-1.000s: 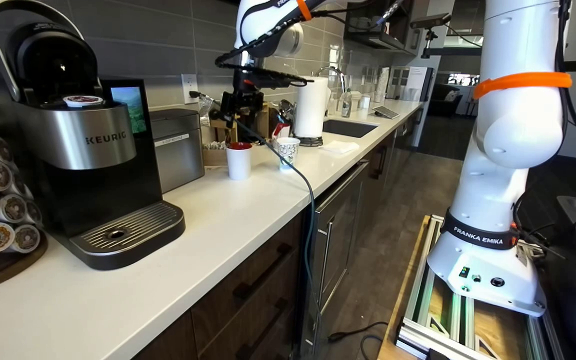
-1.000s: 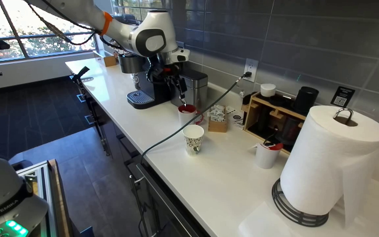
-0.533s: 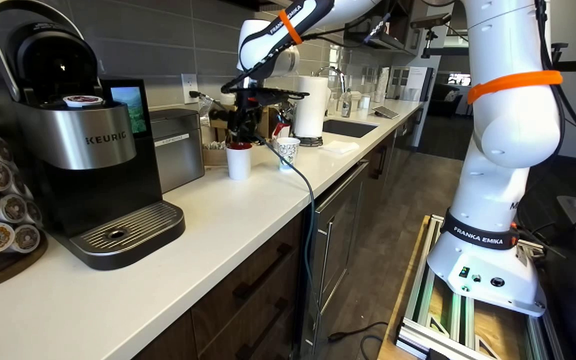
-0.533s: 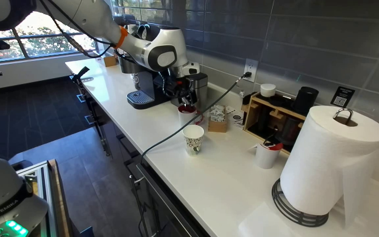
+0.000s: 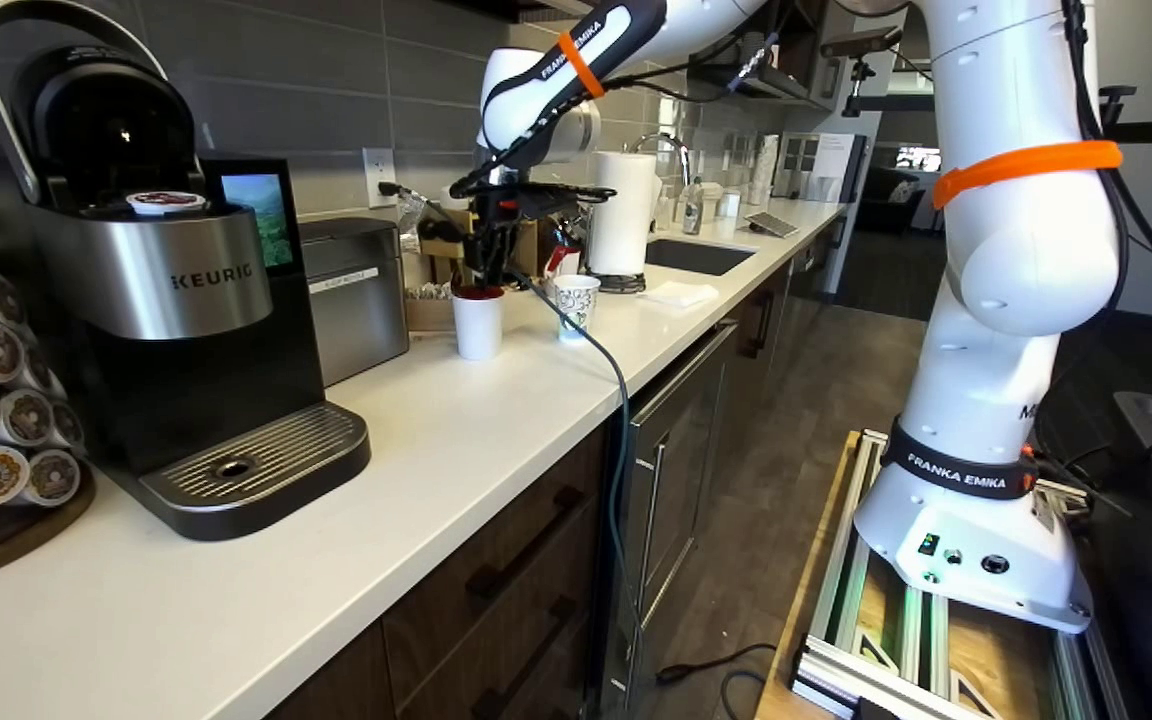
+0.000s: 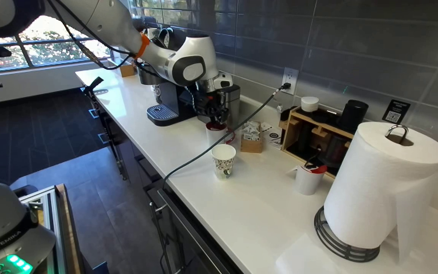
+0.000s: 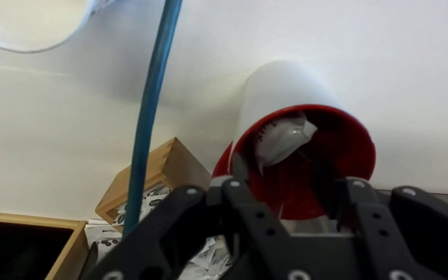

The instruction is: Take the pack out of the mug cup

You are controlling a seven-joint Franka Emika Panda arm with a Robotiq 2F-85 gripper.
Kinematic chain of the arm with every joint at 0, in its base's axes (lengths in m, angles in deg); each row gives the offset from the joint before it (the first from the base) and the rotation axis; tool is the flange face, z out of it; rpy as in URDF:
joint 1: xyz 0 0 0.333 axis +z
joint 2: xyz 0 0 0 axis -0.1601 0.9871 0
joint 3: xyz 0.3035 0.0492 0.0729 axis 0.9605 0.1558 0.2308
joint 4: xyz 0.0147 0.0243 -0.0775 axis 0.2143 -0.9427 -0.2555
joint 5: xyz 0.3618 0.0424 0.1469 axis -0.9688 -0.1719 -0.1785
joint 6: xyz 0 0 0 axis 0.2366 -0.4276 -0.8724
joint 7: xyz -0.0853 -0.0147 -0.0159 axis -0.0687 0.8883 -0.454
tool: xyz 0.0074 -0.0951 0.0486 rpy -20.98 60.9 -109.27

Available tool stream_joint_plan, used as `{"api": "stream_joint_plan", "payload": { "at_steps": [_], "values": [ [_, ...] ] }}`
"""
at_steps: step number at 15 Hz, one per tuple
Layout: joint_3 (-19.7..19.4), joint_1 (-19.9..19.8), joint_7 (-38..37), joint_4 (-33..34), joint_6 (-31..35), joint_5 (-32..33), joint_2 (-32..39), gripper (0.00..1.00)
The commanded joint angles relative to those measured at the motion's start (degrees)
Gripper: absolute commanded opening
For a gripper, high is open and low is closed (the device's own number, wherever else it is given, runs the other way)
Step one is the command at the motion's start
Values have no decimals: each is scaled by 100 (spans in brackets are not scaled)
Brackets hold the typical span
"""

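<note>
Compared with a second ago, the arm (image 6: 194,70) is hanging lower, bringing the gripper (image 7: 280,173) down from above the mug (image 5: 478,328) to its red mouth. In the wrist view the fingers (image 7: 243,194) are standing apart there; how deep they are reaching is staying unclear. The pack (image 7: 280,142) is lying inside the mug, which is standing in the same spot on the counter (image 6: 257,217) near the paper cup (image 6: 223,164).

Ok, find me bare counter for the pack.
Bare counter lies between the patterned cup and paper-towel roll, and between the mug cup and drip tray. Crowded: around the mug cup, gripper at its mouth, cable and packet box alongside.
</note>
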Motion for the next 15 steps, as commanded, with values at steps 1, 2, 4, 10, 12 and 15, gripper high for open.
{"api": "stream_joint_plan", "payload": {
  "at_steps": [1, 2, 4, 10, 12, 15],
  "values": [
    [-4, 64, -15, -34, 110, 139, 77, 50],
    [-14, 91, -53, -24, 97, 194, 99, 51],
    [-24, 131, -90, -24, 81, 278, 125, 52],
    [-114, 185, -202, -83, 35, 607, 138, 45],
    [-124, 198, -235, -47, -40, 704, 170, 34],
    [-124, 212, -251, 3, -127, 730, 227, 1]
  ]
}}
